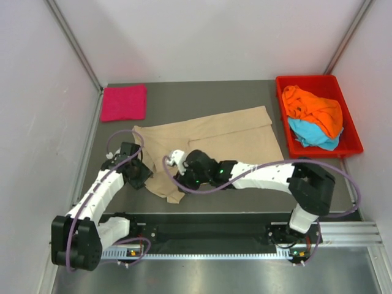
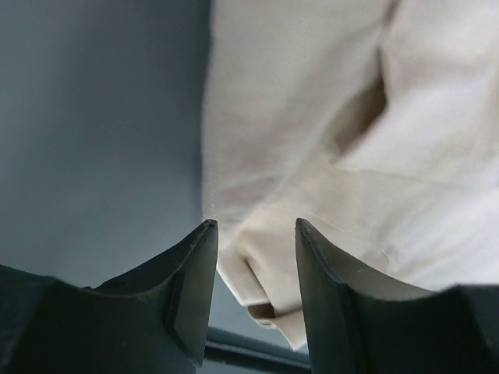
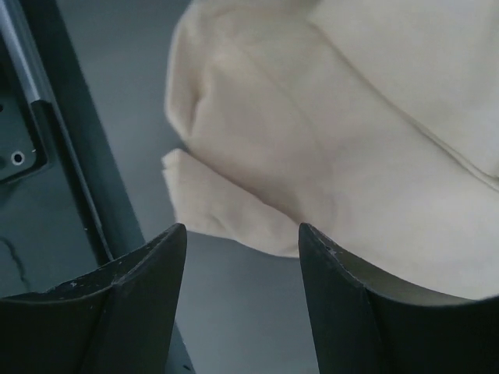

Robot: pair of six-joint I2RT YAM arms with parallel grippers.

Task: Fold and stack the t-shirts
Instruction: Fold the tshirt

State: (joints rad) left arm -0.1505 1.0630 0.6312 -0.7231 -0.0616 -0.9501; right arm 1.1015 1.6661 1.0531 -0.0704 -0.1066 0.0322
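Black fingers, left gripper (image 2: pixel 253 226): apart, nothing clamped, a rumpled near corner of the beige t-shirt (image 1: pixel 226 131) just ahead. Right gripper (image 3: pixel 242 230): fingers apart too, over the same bunched near edge. Shirt: mid-table, partly folded. Magenta t-shirt (image 1: pixel 124 102): folded, far-left corner. Orange t-shirt (image 1: pixel 315 110) and light blue t-shirt (image 1: pixel 312 135): heaped in red tray (image 1: pixel 309 78). I judge I should pinch every layer at both spots, then lift level together so the fold lands square.
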